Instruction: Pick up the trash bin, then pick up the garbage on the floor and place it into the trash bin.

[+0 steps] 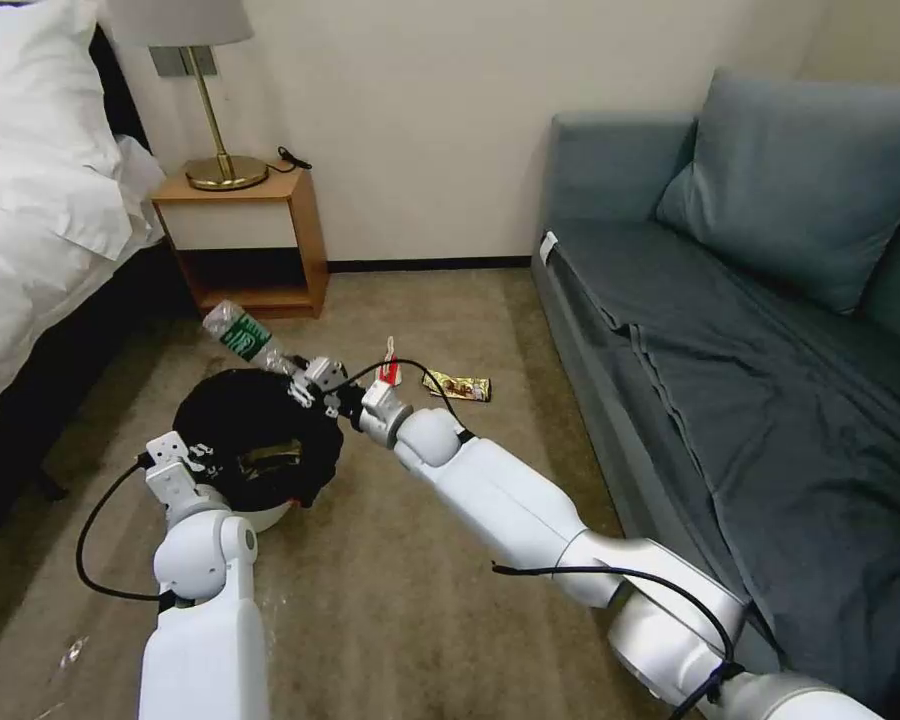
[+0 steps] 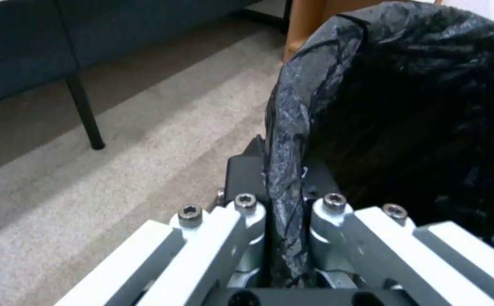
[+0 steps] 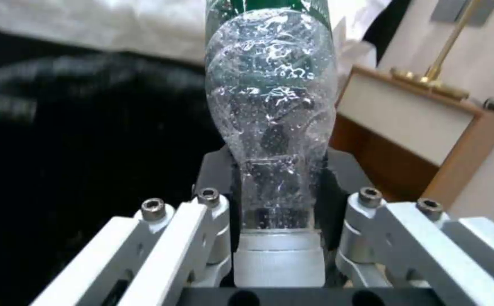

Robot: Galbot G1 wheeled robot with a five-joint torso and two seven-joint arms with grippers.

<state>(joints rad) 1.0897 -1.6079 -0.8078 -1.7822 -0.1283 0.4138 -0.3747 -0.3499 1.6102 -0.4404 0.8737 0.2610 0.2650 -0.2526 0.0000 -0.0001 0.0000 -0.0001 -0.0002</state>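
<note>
Head view shows the left gripper (image 1: 195, 455) clamped on the near rim of the trash bin (image 1: 255, 440), a small white bin lined with a glossy black bag, with the bin's white base showing just above the carpeted floor (image 1: 390, 600). In the left wrist view, the fingers (image 2: 247, 170) are closed on a fold of the black liner at the rim, one on each side of it. The right gripper (image 1: 305, 378) reaches in from the right and hangs over the far edge of the bin, its fingers closed on the neck of the clear bottle (image 1: 242, 335) with the green label; the bottle slants up and away toward the bed (image 1: 40, 200), above the bin's rim. The right wrist view shows the bottle (image 3: 272, 106) pinched at its neck just above the white cap, with the black liner dark to one side and the wooden nightstand (image 3: 428, 127) to the other. On the floor beyond the bin, near the blue sofa (image 1: 730, 300), lie the gold snack wrapper (image 1: 460, 386) and, just beside it, the red-and-white packet (image 1: 391, 370), partly hidden behind the right wrist. A brass lamp (image 1: 215, 120) stands on the nightstand.
</note>
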